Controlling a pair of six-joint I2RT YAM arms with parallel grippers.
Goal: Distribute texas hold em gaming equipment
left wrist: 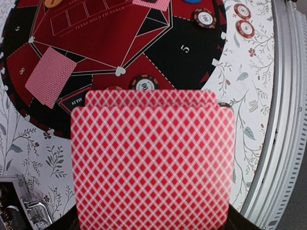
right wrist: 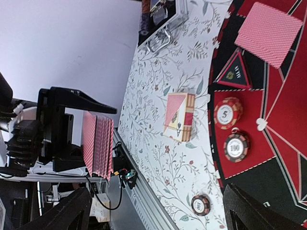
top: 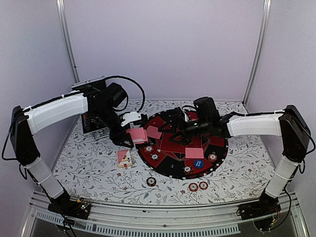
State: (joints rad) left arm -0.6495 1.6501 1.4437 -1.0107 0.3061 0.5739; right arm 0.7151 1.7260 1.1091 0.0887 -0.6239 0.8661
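Observation:
My left gripper [top: 129,136] is shut on a fanned stack of pink-backed cards [top: 137,136], held above the left edge of the round poker mat [top: 217,143]. The stack covers the lower middle of the left wrist view [left wrist: 153,163] and hides the fingers. My right gripper [top: 172,127] hovers over the mat, open and empty [right wrist: 158,215]. Single cards lie on the mat [top: 154,132] [top: 194,152]. The blue button [top: 198,163] lies near the mat's front. The orange button [left wrist: 52,2] shows at the frame top. Chips sit on the mat [top: 148,148] [top: 212,157] and off it [top: 151,181] [top: 193,187].
A card box [top: 124,158] lies on the floral cloth left of the mat. The black silver-edged case [top: 94,111] stands at the back left, behind the left arm. A metal rail [top: 163,217] runs along the near edge.

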